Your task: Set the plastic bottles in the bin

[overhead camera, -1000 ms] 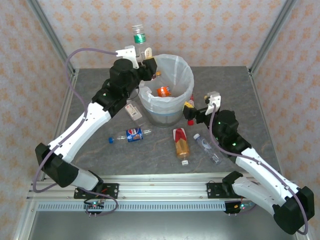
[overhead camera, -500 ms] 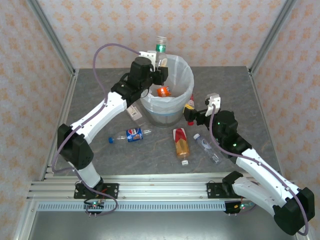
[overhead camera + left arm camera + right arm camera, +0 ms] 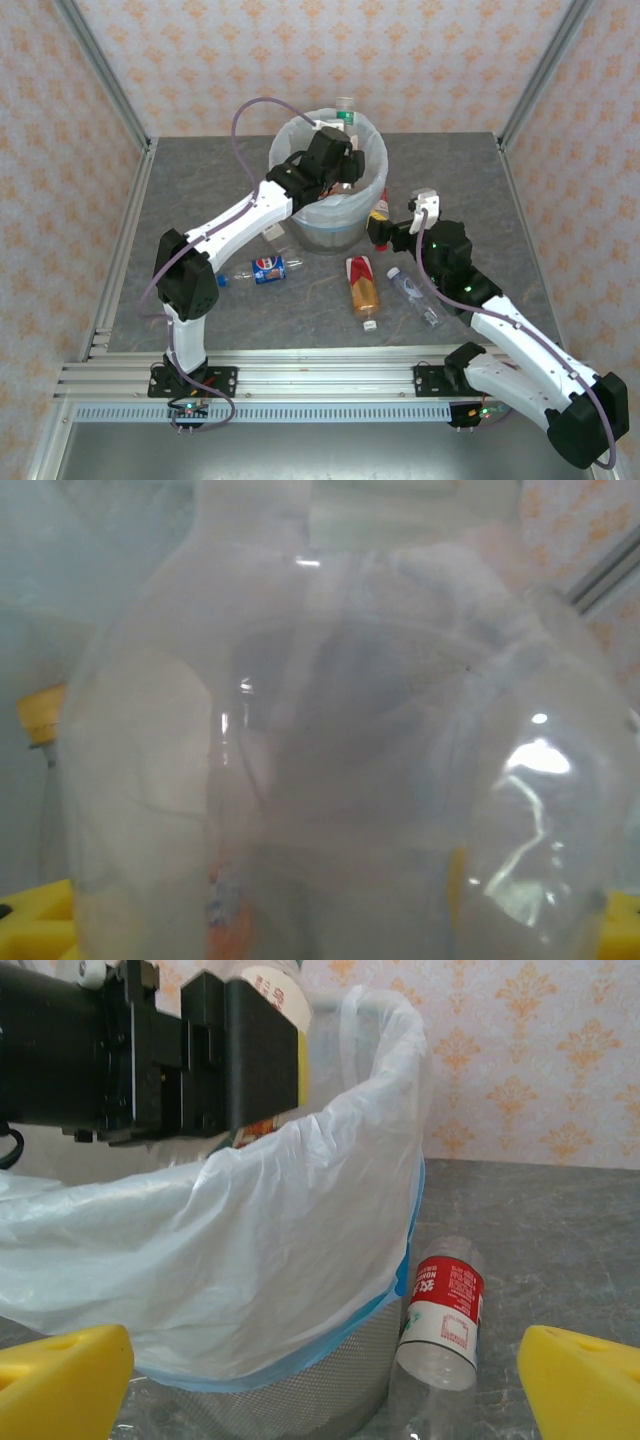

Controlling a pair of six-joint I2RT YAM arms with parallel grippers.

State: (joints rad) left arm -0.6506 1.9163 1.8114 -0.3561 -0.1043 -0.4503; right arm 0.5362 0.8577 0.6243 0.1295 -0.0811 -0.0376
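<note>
**Bottle over the bin, drop not yet certain**

The left gripper (image 3: 343, 160) hangs over the mouth of the bin (image 3: 374, 150), at 12 o'clock on the table (image 3: 200, 200). The green-cap bottle (image 3: 345, 107) is between its fingers, with the cap out past the bin's 12 o'clock rim. From the left wrist the bottle blocks nearly everything, with yellow pads (image 3: 35, 920) at its sides. Whether they grip it or have let go cannot be told. The right gripper (image 3: 381, 226), spread wide and empty, waits at the bin's 4 o'clock. It faces the red-label bottle (image 3: 445, 1310) just beside the bin's foot.

The risk lies in the placing. The bottle sits far across the mouth, and dropped there it could strike the far rim and tumble off behind. It could also catch the bag (image 3: 250, 1260) and drag it. The left arm lies low over the near rim, so a careless retreat might nudge the bin. On the right, an advance could push the red-label bottle round the bin instead of catching it.

Four more bottles lie on the table around the bin:
- the white-label bottle (image 3: 268, 226) at 8 o'clock
- the blue-label bottle (image 3: 268, 268) at 7 o'clock
- the amber bottle (image 3: 364, 286) and the plain bottle (image 3: 414, 297) toward 5 o'clock

A second ago the left gripper stood outside the bin at its 10 o'clock, holding the bottle high. Half a second ago it had reached the 11 o'clock rim. Its elbow has since swung in from the table's left side. The right arm and the bottles on the table have not moved.
</note>
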